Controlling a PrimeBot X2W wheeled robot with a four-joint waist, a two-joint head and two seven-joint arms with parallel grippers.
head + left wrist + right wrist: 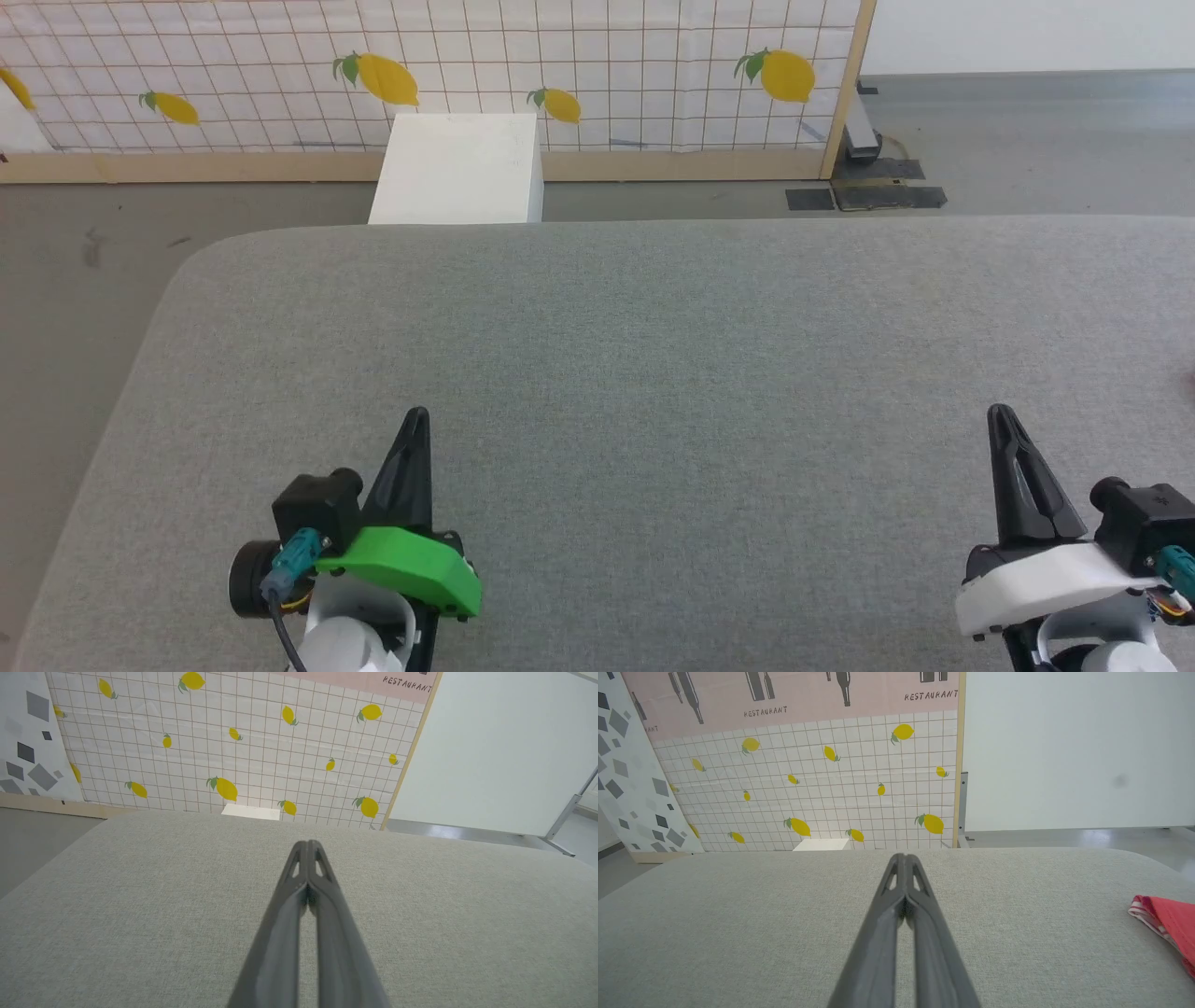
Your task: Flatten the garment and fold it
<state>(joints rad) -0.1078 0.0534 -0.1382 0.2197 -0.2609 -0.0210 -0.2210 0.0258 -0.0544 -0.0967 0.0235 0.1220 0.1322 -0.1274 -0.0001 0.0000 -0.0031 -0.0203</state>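
Note:
A corner of the red garment (1170, 925), with red-and-white striped trim, lies on the grey padded table at the right edge of the right wrist view; most of it is out of view. My left gripper (417, 417) hovers over the near left of the table, shut and holding nothing; the left wrist view shows its tips (308, 845) pressed together. At the near right my right gripper (999, 413) is also shut and holds nothing, its fingers (903, 857) closed, with the garment off to its right.
The grey fabric-covered table (653, 355) spreads before me, its far edge rounded at the left corner. Beyond it stand a white box (459, 168) on the floor and a lemon-print tiled panel (597, 65). A white wall (1073, 746) is at the right.

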